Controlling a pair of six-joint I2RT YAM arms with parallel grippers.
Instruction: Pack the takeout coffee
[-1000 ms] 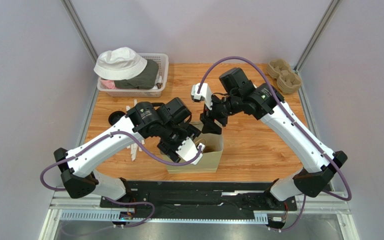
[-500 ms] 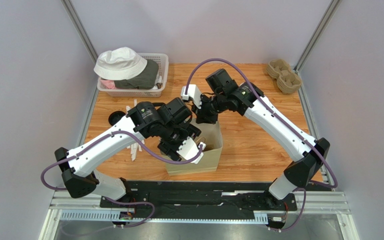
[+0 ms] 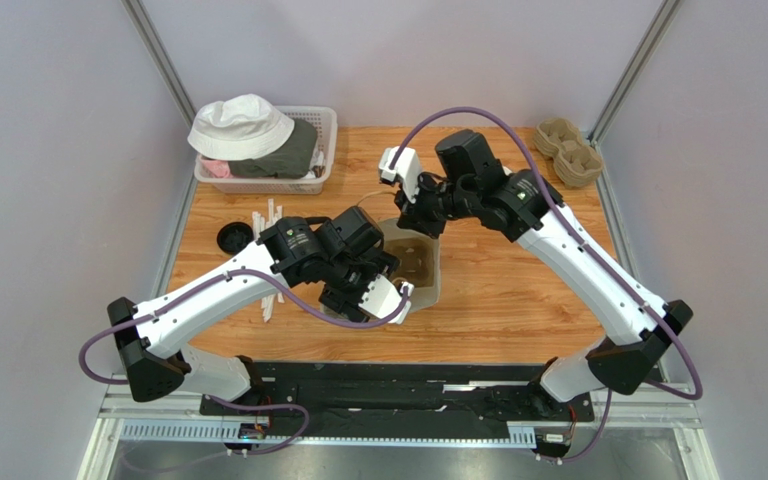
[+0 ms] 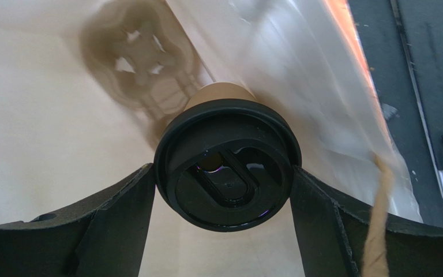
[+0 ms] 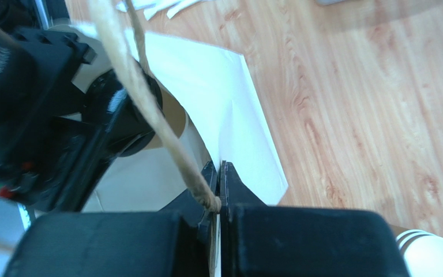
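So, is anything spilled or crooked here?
Nothing spilled: the lidded cup is gripped by the left tool inside the bag. Only the bag looks odd, its mouth tugged out of shape where the right tool pinches its rim.

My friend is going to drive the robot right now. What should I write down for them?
Left gripper: shut on the coffee cup.
Right gripper: shut on the edge of the paper bag, next to its twine handle, holding it open.
Done: the cup is inside the bag but not let go yet.
Left to do: set the cup down upright, open the left gripper, then take both arms out.
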